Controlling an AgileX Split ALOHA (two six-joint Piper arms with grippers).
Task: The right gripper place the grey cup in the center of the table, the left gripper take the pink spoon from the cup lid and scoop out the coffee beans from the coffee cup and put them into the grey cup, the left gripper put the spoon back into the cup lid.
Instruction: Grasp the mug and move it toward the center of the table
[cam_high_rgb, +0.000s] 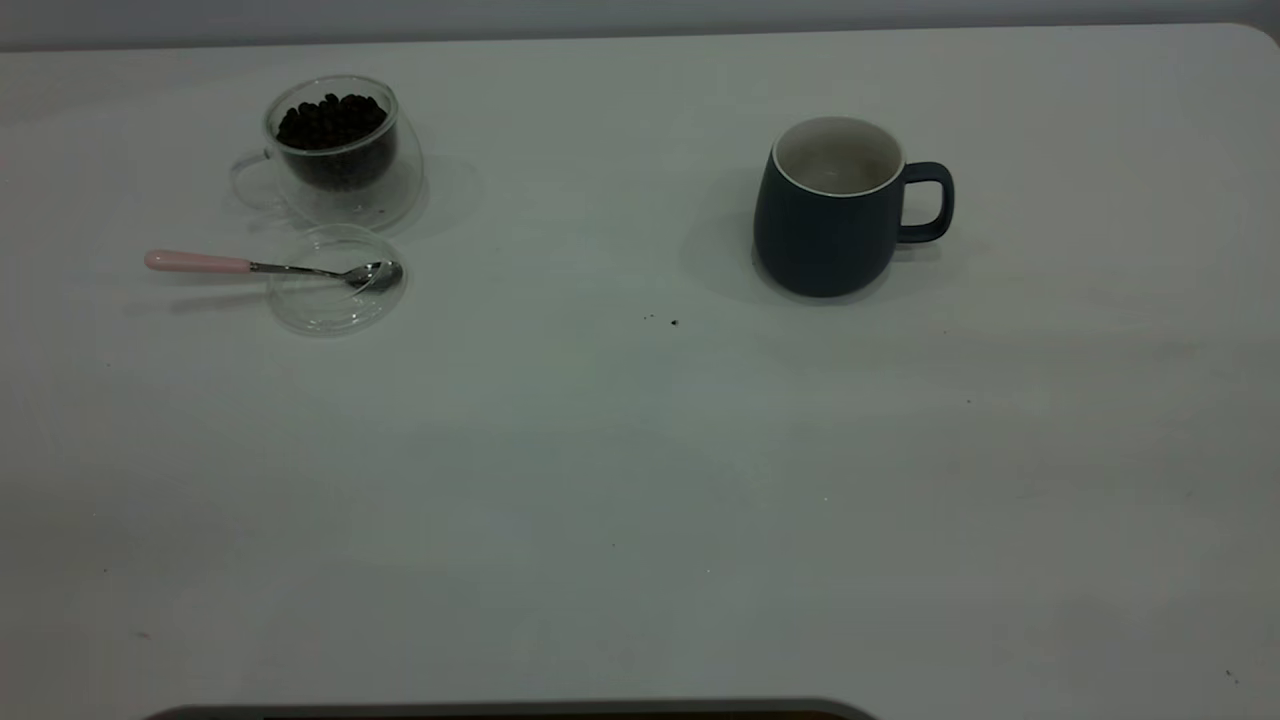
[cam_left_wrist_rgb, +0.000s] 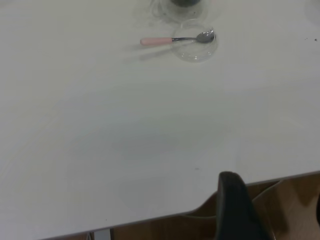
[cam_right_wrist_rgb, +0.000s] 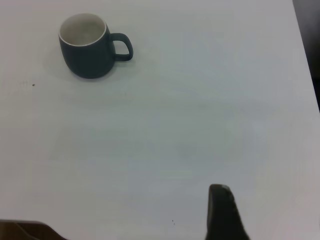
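Note:
The grey cup (cam_high_rgb: 830, 225) stands upright on the table's (cam_high_rgb: 640, 480) right half, its handle to the right; the right wrist view shows the grey cup (cam_right_wrist_rgb: 89, 47) far ahead. At the far left the clear coffee cup (cam_high_rgb: 340, 150) holds a heap of coffee beans (cam_high_rgb: 330, 122). Just in front lies the cup lid (cam_high_rgb: 335, 285) with the pink spoon (cam_high_rgb: 250, 265) across it, bowl in the lid, handle pointing left. My left gripper (cam_left_wrist_rgb: 274, 195) hangs open off the table's near edge, far from the spoon (cam_left_wrist_rgb: 175, 40). My right gripper (cam_right_wrist_rgb: 270, 212) is open over bare table.
A few dark specks (cam_high_rgb: 672, 322) lie near the table's middle. A dark rounded edge (cam_high_rgb: 500, 712) shows at the bottom of the exterior view. Neither arm appears in that view. Brown cardboard (cam_left_wrist_rgb: 295, 200) shows below the table's edge in the left wrist view.

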